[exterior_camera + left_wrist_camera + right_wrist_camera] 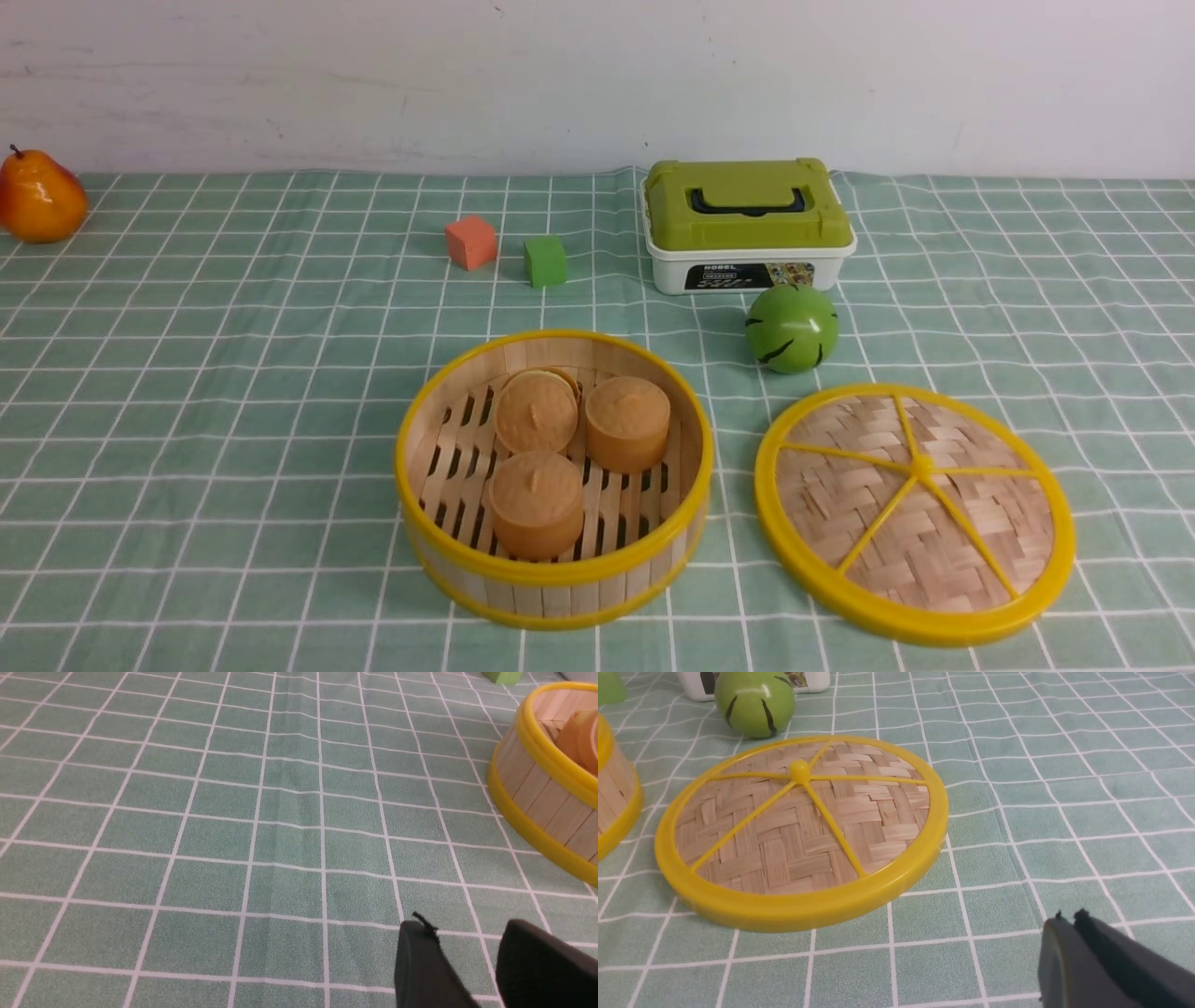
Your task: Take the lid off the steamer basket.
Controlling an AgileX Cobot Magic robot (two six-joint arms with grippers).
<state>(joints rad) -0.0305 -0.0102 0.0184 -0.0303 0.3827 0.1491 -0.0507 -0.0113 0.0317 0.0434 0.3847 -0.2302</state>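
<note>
Plainly, the lid (915, 513) lies flat on the checked tablecloth (233, 392), just to the right of the steamer basket (555, 478) and apart from it, with a strip of cloth showing between their yellow rims; its spoked face with the small centre knob is turned up. That spot makes sense: it is close enough for a short carry from the basket, yet clear of the green ball (792, 328) behind it and of the white box with the green lid (748, 224) farther back. The basket stands open, so its three brown buns (579, 457) sit exposed on the slatted floor, which suggests the job is done or all but done. In the right wrist view the right gripper (1069, 919) is off the lid's rim, empty, over bare cloth with its fingers pressed together, likely because it has nothing more to hold. The left gripper (467, 933) shows in its own wrist view with a clear gap between its two dark fingers, spread and empty, near the basket's left wall but not touching it; it seems to take no part in the work. Neither arm appears in the front view. A pear (39, 196) at the far left and two small cubes, orange (470, 242) and green (545, 260), sit well away from everything.
</note>
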